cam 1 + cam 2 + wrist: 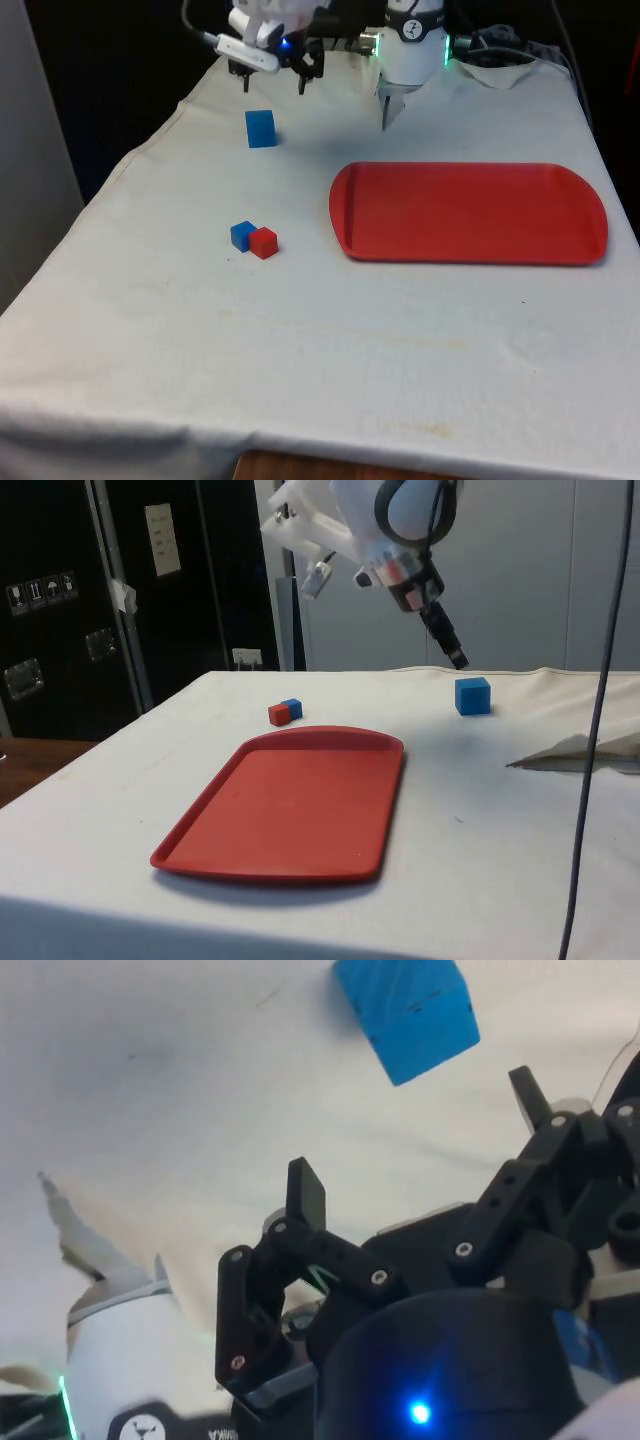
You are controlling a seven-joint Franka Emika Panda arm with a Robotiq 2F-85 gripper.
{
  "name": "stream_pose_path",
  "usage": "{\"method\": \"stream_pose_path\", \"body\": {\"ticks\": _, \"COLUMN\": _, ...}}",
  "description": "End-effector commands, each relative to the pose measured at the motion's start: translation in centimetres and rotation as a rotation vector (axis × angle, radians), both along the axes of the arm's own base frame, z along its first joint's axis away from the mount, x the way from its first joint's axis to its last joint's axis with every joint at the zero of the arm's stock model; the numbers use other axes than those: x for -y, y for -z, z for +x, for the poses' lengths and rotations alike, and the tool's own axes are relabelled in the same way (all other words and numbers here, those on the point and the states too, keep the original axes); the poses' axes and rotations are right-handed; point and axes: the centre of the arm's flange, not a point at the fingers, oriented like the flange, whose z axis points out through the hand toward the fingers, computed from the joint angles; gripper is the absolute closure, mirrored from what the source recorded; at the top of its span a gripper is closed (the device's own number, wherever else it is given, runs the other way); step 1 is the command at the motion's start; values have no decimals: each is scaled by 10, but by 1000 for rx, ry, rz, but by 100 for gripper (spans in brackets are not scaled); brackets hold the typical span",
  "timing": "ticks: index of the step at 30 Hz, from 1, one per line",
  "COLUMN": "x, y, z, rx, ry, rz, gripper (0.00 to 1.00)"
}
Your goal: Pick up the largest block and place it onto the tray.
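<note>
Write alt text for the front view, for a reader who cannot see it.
An open black claw hangs above a large blue cube on a white-clothed table. Nearer lie a small blue cube touching a small red cube, beside a red plastic tray.

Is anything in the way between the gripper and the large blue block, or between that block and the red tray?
Nothing visible. The open gripper hangs above the large blue block with only cloth between. The small blue block and red block sit aside from the path to the tray.

A small blue cube touches a small red cube.
</note>
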Motion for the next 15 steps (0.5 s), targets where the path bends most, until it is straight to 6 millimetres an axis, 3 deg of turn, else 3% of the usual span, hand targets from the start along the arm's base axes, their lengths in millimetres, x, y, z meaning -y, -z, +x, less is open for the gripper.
{"method": "stream_pose_path", "body": {"ticks": 1, "x": 3, "y": 4, "z": -2, "rx": 3, "ry": -5, "rz": 5, "gripper": 0}}
{"method": "stream_pose_path", "body": {"ticks": 15, "x": 26, "y": 40, "z": -13, "rx": -21, "ry": -31, "rz": -12, "gripper": 0}}
